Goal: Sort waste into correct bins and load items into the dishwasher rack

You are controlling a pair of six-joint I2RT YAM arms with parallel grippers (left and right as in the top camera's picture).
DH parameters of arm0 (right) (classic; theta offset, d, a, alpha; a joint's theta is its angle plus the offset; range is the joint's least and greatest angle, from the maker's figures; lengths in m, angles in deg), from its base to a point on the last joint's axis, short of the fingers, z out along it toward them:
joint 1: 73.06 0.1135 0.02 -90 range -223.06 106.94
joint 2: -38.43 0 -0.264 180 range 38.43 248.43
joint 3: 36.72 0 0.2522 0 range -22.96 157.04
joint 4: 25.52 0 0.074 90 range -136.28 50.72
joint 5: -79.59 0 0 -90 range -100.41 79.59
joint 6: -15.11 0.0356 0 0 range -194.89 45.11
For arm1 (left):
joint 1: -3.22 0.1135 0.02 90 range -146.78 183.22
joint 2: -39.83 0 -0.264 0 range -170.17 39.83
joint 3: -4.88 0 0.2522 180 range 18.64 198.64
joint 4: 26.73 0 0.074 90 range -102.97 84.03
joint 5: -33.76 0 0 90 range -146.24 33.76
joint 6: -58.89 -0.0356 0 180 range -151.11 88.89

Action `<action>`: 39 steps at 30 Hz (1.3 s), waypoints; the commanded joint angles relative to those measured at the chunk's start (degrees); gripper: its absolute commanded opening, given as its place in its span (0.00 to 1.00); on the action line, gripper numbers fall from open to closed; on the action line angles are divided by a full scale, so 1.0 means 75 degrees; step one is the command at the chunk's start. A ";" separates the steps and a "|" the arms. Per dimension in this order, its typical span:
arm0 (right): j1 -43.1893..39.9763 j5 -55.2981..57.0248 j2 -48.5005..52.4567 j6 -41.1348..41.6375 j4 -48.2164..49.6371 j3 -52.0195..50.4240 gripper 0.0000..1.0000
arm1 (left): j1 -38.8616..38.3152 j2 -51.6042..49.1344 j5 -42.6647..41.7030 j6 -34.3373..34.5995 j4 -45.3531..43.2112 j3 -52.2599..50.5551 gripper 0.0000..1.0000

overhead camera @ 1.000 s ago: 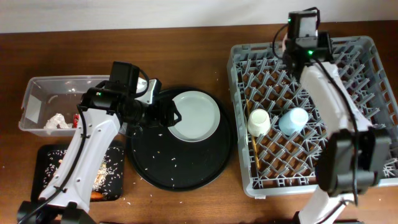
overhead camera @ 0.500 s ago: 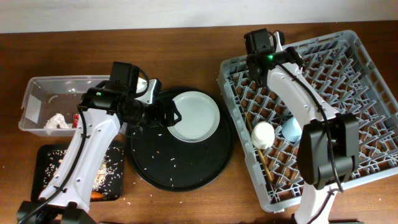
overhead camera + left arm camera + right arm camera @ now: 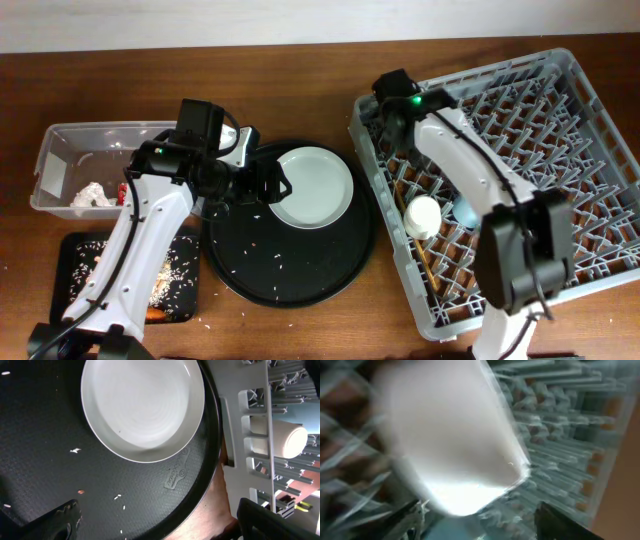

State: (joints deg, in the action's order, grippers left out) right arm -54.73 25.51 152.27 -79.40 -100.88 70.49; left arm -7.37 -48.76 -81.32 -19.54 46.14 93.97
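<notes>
The left hand (image 3: 157, 510) is spread wide open, its fingers (image 3: 60, 520) apart over the round tray (image 3: 260, 265). It holds nothing. The plate (image 3: 142, 407) lies on that tray just ahead of the fingertips, with a few rice grains scattered around it.

The right hand (image 3: 385, 125) is at the rack's (image 3: 560, 90) far-left corner. Its wrist view is badly blurred: dark fingers (image 3: 405, 517) stand apart at the bottom corners with a pale shape between them, and I cannot tell whether they grip anything.

The rack sits askew on the tabletop (image 3: 300, 70), just beside the round tray. Inside it the cream cup (image 3: 422, 215) stands upside down, and the blue cup (image 3: 465, 208) next to it is partly hidden by the arm.

On the left, the tub (image 3: 60, 150) holds the napkin (image 3: 90, 195). The flat tray (image 3: 70, 250) below it carries rice (image 3: 170, 270).
</notes>
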 commanded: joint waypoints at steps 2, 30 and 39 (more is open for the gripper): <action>0.0154 -0.2343 -0.1361 0.0160 -0.0458 0.0274 0.82 | 0.0000 0.0087 -0.0058 -0.0073 0.0003 0.0079 0.99; 0.0219 -0.6015 -0.1591 0.1067 0.1087 -0.1947 0.26 | 0.0000 0.0087 -0.0058 -0.0073 0.0003 0.0079 0.99; 0.0219 -0.5697 -0.1574 0.1070 0.2486 -0.2238 0.05 | 0.0000 0.0087 -0.0058 -0.0073 0.0003 0.0079 0.99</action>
State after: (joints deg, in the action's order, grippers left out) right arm -53.79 -16.98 140.40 -69.04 -86.52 53.63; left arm -7.37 -48.76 -81.32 -19.54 46.12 93.97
